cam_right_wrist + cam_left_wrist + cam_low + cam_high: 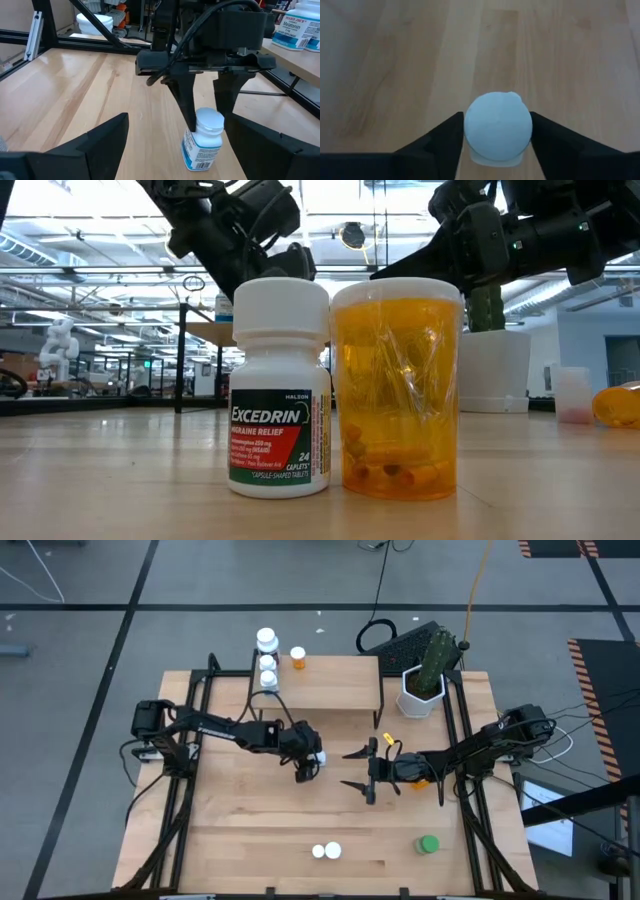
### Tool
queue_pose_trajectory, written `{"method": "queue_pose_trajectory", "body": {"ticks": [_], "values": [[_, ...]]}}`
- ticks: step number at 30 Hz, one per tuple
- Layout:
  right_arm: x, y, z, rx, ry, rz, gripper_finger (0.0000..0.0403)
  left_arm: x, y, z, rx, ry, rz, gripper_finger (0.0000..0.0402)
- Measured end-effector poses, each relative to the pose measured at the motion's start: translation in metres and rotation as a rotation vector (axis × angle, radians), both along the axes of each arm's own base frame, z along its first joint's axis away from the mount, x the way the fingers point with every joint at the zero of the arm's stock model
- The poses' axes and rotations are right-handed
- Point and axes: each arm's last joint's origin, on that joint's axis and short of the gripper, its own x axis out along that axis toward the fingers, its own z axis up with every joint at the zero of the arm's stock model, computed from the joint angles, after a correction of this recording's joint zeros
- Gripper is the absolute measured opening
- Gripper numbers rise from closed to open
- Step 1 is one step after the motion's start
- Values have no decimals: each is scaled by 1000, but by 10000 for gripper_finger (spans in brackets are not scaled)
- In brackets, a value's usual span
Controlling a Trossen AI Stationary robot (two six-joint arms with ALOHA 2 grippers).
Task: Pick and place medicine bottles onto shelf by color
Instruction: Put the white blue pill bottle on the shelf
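A white medicine bottle (204, 139) with a white cap and a blue-and-white label stands mid-table. My left gripper (308, 766) has come down over it and is shut on its cap. My right gripper (357, 769) hovers open just to the right of it, fingers pointing toward it, holding nothing. The shelf (340, 685) stands at the far side, with three white bottles (267, 662) and an orange one (298, 658) at its left end. A white-capped pair, one white (280, 390) and one orange (397, 390), stands upright near the front edge beside a green bottle (428, 844). My left gripper pinches the bottle's round white cap (472, 131) between its two fingers (445, 145), one on each side. The fingers come from above, slanting down. The bottle's base rests on the table and it leans slightly in the right wrist view.
A white pot with a cactus (421, 690) stands at the shelf's right end, a dark keyboard (400, 640) behind it. An orange bottle (620, 405) lies on its side under my right arm. Bare wood stretches between the grippers and the front bottles.
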Motion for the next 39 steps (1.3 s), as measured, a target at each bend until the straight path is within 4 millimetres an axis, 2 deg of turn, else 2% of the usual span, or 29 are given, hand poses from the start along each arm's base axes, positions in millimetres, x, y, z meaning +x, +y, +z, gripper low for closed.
{"method": "queue_pose_trajectory", "body": {"ticks": [4, 6, 12, 15, 20, 23, 27, 32, 36, 39], "values": [[0, 0, 0, -1, 0, 0, 325, 2, -1, 3, -29, -3, -11, 177], [0, 0, 0, -1, 0, 0, 325, 4, -2, 14, -37, -7, -11, 173], [0, 0, 0, -7, 1, 2, 325, 19, -6, 72, 27, 17, -72, 196], [0, 0, 0, -9, 3, 2, 325, 23, 0, 107, 112, 24, -80, 198], [0, 0, -1, -15, 9, 3, 325, 17, 26, 168, 252, 31, 5, 186], [0, 0, -1, -15, 11, 3, 325, 10, 52, 190, 299, 14, 66, 187], [0, 0, -1, -15, 10, 3, 325, -1, 94, 194, 298, 25, 140, 195], [0, 0, -1, -15, 10, 3, 325, -19, 140, 175, 267, 91, 230, 189], [0, 0, -1, -15, 11, 3, 325, -30, 160, 164, 217, 110, 267, 188], [0, 0, -2, -18, 17, 3, 325, -32, 165, 154, 202, 125, 253, 195]]}}
